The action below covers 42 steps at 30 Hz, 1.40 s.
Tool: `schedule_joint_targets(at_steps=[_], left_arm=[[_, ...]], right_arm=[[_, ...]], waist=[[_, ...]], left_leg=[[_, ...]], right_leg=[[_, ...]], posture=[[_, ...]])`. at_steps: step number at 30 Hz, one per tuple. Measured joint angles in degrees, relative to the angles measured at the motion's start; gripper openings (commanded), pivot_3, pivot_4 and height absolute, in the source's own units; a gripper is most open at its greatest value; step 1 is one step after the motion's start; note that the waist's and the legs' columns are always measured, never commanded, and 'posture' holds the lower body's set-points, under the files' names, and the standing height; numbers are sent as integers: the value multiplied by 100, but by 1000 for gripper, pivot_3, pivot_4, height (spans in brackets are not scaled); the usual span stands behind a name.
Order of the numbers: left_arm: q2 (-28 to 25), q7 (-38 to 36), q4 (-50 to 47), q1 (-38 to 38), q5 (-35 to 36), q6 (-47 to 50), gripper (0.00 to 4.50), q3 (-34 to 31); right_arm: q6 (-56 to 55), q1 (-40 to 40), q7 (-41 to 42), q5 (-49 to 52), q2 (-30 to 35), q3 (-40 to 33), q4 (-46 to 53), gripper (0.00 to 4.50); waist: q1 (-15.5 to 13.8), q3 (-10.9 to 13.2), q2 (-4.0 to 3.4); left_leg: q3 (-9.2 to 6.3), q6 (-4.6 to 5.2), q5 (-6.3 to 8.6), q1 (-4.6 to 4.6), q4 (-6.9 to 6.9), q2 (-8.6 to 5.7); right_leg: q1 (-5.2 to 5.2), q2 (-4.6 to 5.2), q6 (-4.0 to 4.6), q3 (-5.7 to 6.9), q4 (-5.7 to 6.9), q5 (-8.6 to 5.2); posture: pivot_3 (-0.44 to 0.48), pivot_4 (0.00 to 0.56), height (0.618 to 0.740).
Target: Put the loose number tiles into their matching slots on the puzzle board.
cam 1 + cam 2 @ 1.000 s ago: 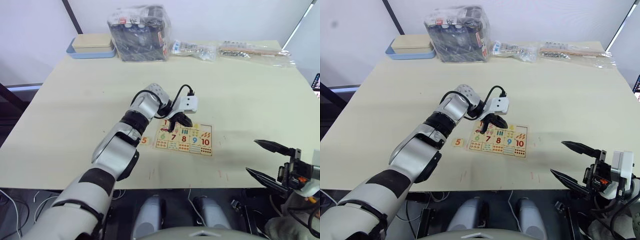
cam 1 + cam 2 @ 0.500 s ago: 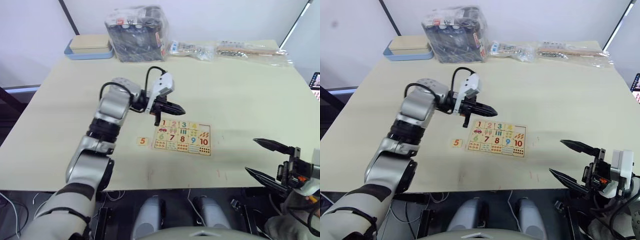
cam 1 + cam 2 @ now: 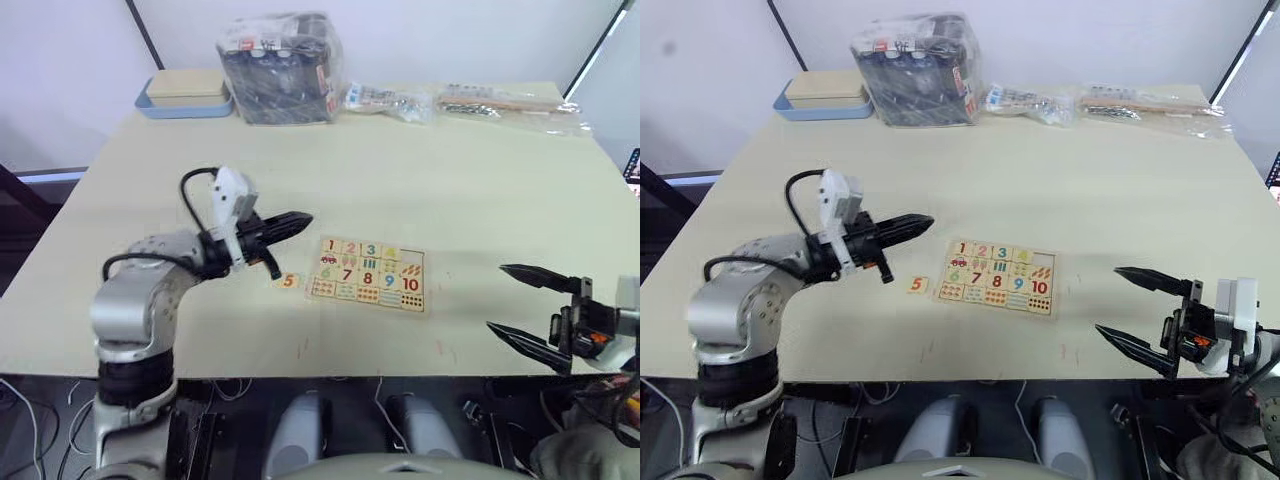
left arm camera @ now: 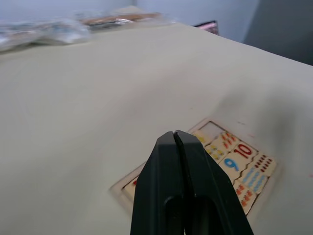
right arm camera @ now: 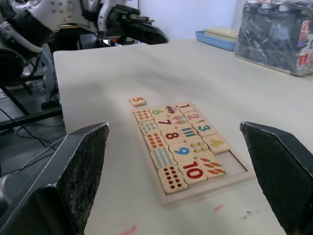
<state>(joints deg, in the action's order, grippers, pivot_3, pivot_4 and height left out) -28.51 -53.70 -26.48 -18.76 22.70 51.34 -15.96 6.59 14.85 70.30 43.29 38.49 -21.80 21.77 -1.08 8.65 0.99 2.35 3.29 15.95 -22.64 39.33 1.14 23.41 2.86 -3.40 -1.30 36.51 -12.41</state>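
Observation:
The puzzle board [image 3: 368, 273] lies flat near the table's front, its grid filled with number and picture tiles. The top row reads 1, 2, 3 and a yellow tile, then one empty slot [image 5: 234, 164] at its right end. One loose number tile, a 5 [image 3: 289, 281], lies on the table just left of the board. My left gripper [image 3: 303, 217] hovers left of the board and above the 5 tile, pointing toward the board. It is shut with nothing in it [image 4: 175, 134]. My right gripper [image 3: 497, 298] hangs open over the table's front right part, empty.
A blue-rimmed box [image 3: 185, 95] stands at the back left, with a plastic-wrapped package [image 3: 280, 65] beside it. Clear bags [image 3: 390, 100] with small parts lie along the back right. The table's front edge [image 3: 330, 372] runs just below the board.
My left arm has drawn back from over the board's top row, leftward and toward me. The top row's 1, 2 and 3 now show uncovered. The right gripper has barely moved.

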Motion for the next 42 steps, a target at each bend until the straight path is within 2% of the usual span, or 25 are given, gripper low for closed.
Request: schedule_joint_targets(at_steps=[3,5,10,13,16,20,25,31,39,42], left_arm=[[-66,146,-255,587,230,-138,29,-466],[-180,128,-440,1363,461,-325,29,-894],[-375,128,-475,2244,738,-507,29,-1282],[-492,51,-488,2768,915,-746,932,-1480],[-556,-97,-480,3113,1063,-955,2287,-1572],[-720,-363,-376,3575,1126,-1358,4333,-1627],[-971,-680,-124,3815,1134,-1733,4432,-1700],[-1638,-1277,622,3526,996,-2336,4432,-1442],[-2490,-2304,1948,2472,623,-3234,4432,-648],[-2697,-2786,2592,1840,393,-3631,4432,-117]], right_arm=[[103,-23,-6,-9,28,75,-28,4500],[202,16,-10,-9,53,75,-51,4500],[211,33,46,-8,49,85,-145,4500],[221,64,66,-4,50,80,-231,4500],[232,109,60,-5,50,71,-291,4500],[236,219,96,-8,53,55,-322,4500],[217,273,183,-24,56,47,-444,4500],[183,88,359,-24,66,65,-422,4500],[198,-147,639,23,83,153,-158,4500],[225,-191,716,93,114,217,-94,4500]], waist=[[11,-2,4],[45,-8,4],[12,-11,8],[15,-12,11],[21,-13,10],[21,-14,9],[20,-14,8],[21,-14,6],[23,-13,5],[19,-13,4]], left_leg=[[2,0,0,0,0,-4],[11,-1,0,6,-10,-2],[11,-1,0,7,-9,-2],[11,-1,1,7,-10,-3],[13,-1,1,7,-11,-2],[13,-1,1,7,-13,2],[14,-1,2,6,-13,4],[19,-1,2,7,-16,5],[20,-1,2,4,-19,5],[21,-1,2,4,-19,5]], right_leg=[[-1,7,10,5,-3,-6],[1,13,13,1,-4,-8],[0,18,17,4,-6,-10],[-2,23,18,5,-12,-11],[-1,26,19,4,-13,-11],[0,33,23,4,-16,-14],[3,45,24,6,-22,-14],[4,28,24,12,-25,-14],[5,29,23,21,-29,-14],[5,29,23,23,-30,-14]], posture=[[0,150,740],[0,150,740],[0,150,740],[0,150,740],[0,150,740],[0,150,740],[0,150,740],[0,150,740],[0,150,740],[0,150,740]])
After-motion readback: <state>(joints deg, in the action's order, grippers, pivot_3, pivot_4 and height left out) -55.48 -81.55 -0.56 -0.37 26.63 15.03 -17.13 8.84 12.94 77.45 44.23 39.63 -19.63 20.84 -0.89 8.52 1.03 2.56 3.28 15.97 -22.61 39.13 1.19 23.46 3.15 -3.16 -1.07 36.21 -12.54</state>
